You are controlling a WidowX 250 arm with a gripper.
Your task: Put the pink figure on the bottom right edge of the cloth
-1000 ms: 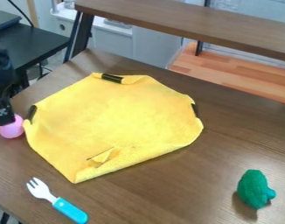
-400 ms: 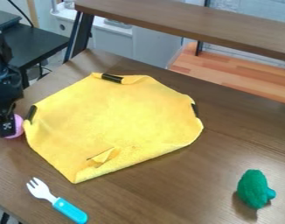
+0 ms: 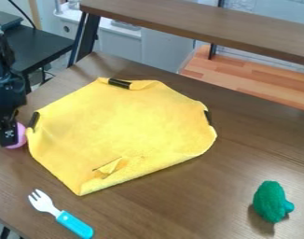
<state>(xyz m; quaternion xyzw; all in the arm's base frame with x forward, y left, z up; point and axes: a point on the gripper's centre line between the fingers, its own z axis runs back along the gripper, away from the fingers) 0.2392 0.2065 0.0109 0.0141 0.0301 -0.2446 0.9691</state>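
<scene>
At the left edge of the camera view my gripper (image 3: 9, 137) hangs low over the table, right at the pink figure (image 3: 21, 136). The figure is round and partly hidden behind the gripper; whether it is held cannot be made out. Just right of the figure lies the yellow cloth (image 3: 126, 121), spread with folded edges and dark clips or bands at its upper, left and right sides. Its lower right edge runs diagonally above the table's front.
A fork with a turquoise handle (image 3: 74, 224) lies below the cloth at the lower left. A green broccoli-like toy (image 3: 272, 201) rests at the lower right. Behind the wooden table (image 3: 260, 135) runs a raised brown shelf (image 3: 198, 25).
The gripper has come lower and slightly to the right, and now covers much of the pink figure. Cloth, fork and green toy have stayed put.
</scene>
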